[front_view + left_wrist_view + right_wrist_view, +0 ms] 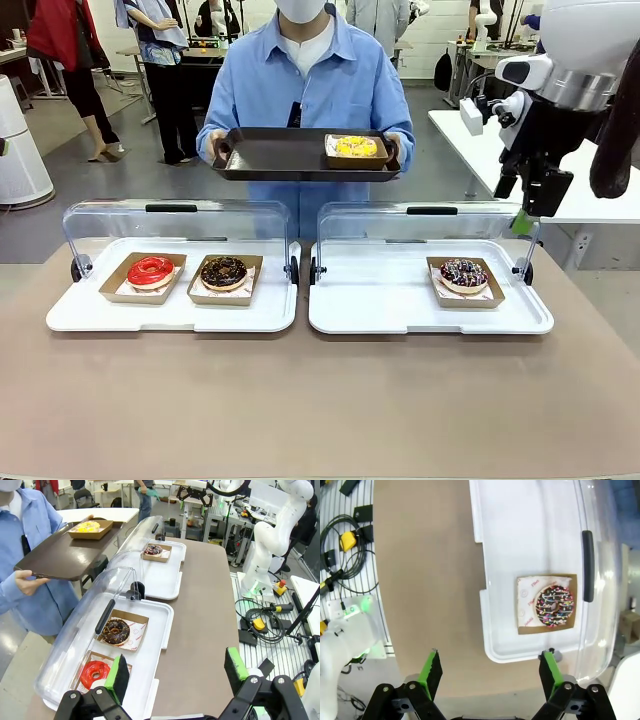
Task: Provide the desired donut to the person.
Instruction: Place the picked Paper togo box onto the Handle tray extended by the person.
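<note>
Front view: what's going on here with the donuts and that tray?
A person stands across the table holding a dark tray with a yellow donut on it. Three more donuts sit in two white cases with their lids open: a red donut and a chocolate donut in the left case, a sprinkled donut in the right case. Both claws are open and empty; the right claw hangs above the right case, the left claw off to the left of the left one.
</note>
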{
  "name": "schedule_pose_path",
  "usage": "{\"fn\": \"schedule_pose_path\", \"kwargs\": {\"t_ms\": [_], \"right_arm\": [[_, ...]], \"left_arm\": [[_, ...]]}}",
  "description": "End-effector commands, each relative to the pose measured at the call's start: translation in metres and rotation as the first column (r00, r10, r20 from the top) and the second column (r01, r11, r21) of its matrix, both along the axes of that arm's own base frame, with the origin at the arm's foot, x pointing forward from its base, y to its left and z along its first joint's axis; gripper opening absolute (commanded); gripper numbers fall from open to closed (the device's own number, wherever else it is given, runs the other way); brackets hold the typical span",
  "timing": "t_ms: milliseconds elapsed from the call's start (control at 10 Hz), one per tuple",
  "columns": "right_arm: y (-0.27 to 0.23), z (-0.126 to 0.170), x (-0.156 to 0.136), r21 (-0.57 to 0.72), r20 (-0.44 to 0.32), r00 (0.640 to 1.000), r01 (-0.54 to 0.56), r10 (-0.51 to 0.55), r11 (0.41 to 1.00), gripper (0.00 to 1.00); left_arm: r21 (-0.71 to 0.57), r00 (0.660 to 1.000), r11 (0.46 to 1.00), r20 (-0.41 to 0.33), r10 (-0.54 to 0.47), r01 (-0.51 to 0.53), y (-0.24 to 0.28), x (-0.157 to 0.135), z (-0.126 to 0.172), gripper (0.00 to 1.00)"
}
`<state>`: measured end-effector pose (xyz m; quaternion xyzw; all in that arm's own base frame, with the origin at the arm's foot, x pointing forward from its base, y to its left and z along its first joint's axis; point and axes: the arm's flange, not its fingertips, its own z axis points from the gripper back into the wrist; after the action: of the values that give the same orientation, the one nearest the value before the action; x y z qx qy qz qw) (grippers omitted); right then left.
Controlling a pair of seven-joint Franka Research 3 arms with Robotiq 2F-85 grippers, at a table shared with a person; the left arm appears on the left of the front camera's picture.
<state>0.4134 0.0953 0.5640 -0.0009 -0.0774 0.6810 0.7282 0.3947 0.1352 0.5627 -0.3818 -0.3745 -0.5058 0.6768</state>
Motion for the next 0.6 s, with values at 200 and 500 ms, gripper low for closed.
{"fn": "schedule_pose_path", "kwargs": {"t_ms": [200, 500], "right_arm": [[0.0007, 0.0038, -0.0007, 0.002, 0.007, 1.0, -0.005, 0.005, 1.0, 1.0], [0.0007, 0.0038, -0.0007, 0.002, 0.007, 1.0, -0.005, 0.005, 1.0, 1.0]], "left_arm": [[-0.008, 1.0, 1.0, 0.009, -0.007, 0.007, 0.0005, -0.0012, 0.0013, 1.0], [-0.008, 1.0, 1.0, 0.009, -0.007, 0.007, 0.0005, -0.0012, 0.0013, 1.0]]}}
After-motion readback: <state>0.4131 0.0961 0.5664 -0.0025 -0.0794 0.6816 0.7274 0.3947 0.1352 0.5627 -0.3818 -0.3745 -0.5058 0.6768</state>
